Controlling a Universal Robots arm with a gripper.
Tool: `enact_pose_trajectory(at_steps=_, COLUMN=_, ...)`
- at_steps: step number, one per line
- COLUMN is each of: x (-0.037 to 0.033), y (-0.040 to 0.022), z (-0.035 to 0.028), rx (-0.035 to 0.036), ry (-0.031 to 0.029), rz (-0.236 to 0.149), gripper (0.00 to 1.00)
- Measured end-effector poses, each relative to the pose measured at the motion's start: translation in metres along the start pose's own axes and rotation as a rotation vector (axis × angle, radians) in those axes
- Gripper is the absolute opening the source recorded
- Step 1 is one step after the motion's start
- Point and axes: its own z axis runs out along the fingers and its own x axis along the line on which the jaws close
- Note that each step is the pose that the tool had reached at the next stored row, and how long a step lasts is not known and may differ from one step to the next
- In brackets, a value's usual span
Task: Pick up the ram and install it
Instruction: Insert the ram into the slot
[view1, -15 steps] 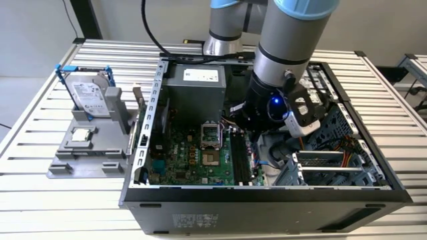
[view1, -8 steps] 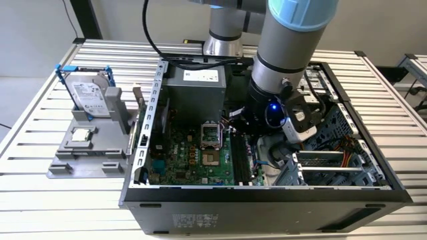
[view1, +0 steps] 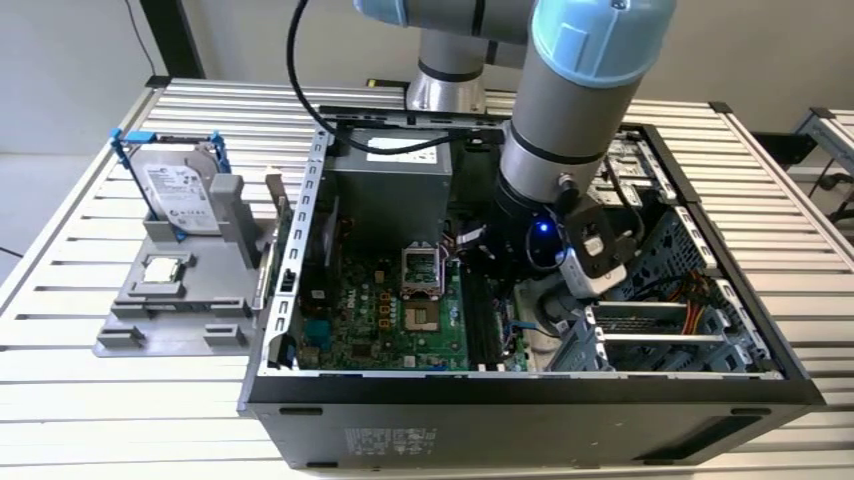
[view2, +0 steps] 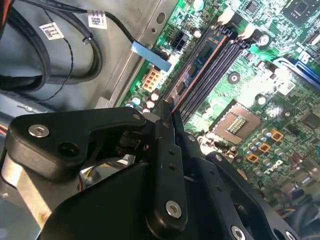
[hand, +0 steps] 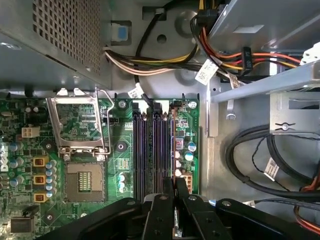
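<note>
Second wrist view: one claw (view2: 167, 112) clamped on one ram (view2: 197, 60) among four black slots (view2: 220, 57).

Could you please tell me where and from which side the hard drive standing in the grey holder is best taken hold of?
Probably by its upper half, from above. The hard drive stands upright on edge in the grey holder, whose slot covers its lower end, so only the top stands free. Setting the jaws across its two broad flat faces looks soundest.
</note>
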Motion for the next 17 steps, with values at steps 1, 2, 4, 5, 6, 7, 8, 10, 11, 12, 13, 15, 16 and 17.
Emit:
enact_pose_trajectory(at_steps=1, x=0.0, y=-0.0004, z=0.0015, rx=0.0, ry=0.0006, rz=0.0, gripper=0.0)
enact_pose_trajectory(at_steps=2, x=0.0001, y=-0.0006, z=0.0033, rx=0.0, ry=0.0011, rz=0.0, gripper=0.0)
enact_pose_trajectory(at_steps=4, x=0.0001, y=-0.0013, z=0.0062, rx=0.0001, ry=0.0029, rz=-0.001, gripper=0.0)
enact_pose_trajectory(at_steps=5, x=0.0001, y=-0.0017, z=0.007, rx=0.0002, ry=0.0042, rz=-0.002, gripper=0.0)
enact_pose_trajectory(at_steps=6, x=0.0001, y=-0.0019, z=0.0073, rx=0.0003, ry=0.0054, rz=-0.002, gripper=0.0)
enact_pose_trajectory(at_steps=7, x=0.0001, y=-0.0021, z=0.0075, rx=0.0002, ry=0.0065, rz=-0.003, gripper=0.0)
enact_pose_trajectory(at_steps=8, x=0.0001, y=-0.0024, z=0.0074, rx=0.0003, ry=0.0074, rz=-0.004, gripper=0.0)
enact_pose_trajectory(at_steps=10, x=0.0001, y=-0.0033, z=0.0075, rx=0.0002, ry=0.0092, rz=-0.007, gripper=0.0)
enact_pose_trajectory(at_steps=11, x=0.0, y=-0.0037, z=0.0075, rx=0.0003, ry=0.0099, rz=-0.007, gripper=0.0)
enact_pose_trajectory(at_steps=12, x=0.0, y=-0.0043, z=0.0074, rx=0.0003, ry=0.0103, rz=-0.007, gripper=0.0)
enact_pose_trajectory(at_steps=13, x=0.0, y=-0.0048, z=0.0074, rx=0.0003, ry=0.0105, rz=-0.008, gripper=0.0)
enact_pose_trajectory(at_steps=15, x=0.0001, y=-0.0051, z=0.0075, rx=0.0003, ry=0.0105, rz=-0.008, gripper=0.0)
enact_pose_trajectory(at_steps=16, x=0.0001, y=-0.0051, z=0.0076, rx=0.0004, ry=0.0106, rz=-0.008, gripper=0.0)
enact_pose_trajectory(at_steps=17, x=0.0002, y=-0.0051, z=0.008, rx=0.0002, ry=0.0108, rz=-0.008, gripper=0.0)
